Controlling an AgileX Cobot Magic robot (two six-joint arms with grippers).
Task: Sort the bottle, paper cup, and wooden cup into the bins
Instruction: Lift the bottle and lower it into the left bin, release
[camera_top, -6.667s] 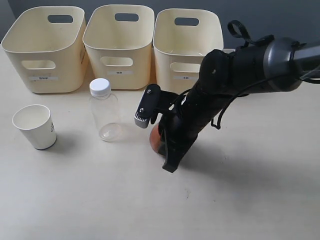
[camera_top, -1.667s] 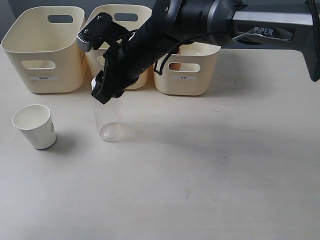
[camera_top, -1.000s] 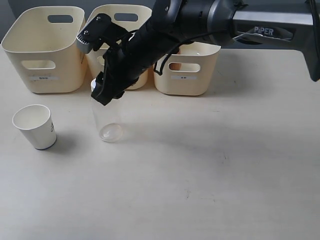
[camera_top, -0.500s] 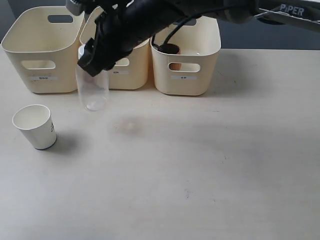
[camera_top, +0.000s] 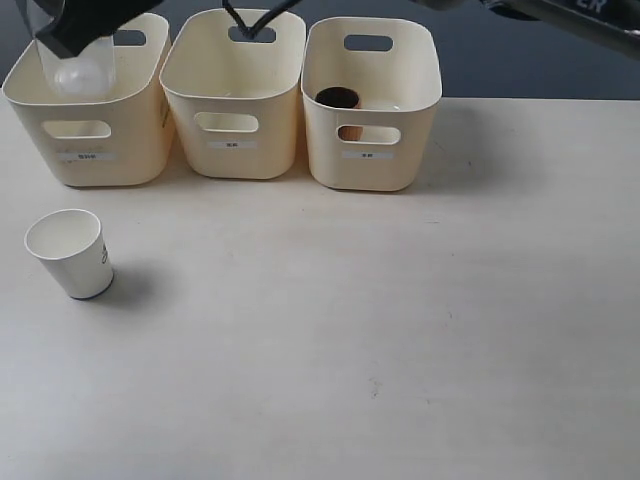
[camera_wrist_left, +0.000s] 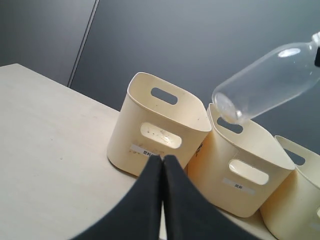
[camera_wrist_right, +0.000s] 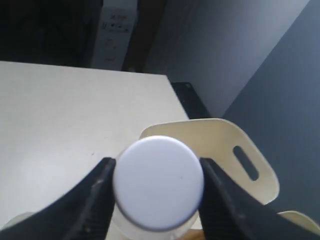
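Your right gripper (camera_wrist_right: 157, 187) clamps smooth round white cap (camera_wrist_right: 150, 175) of clear plastic bottle (camera_wrist_left: 270, 80), hanging above cream round-cornered bin (camera_top: 120, 150). Your left gripper (camera_wrist_left: 161, 162): jaws pressed together, empty. Tapered paper cup (camera_top: 68, 252) well apart from both.

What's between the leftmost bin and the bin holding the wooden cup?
The middle bin, standing close beside both. The exterior view shows it between the leftmost bin and the right bin, where the wooden cup sits.
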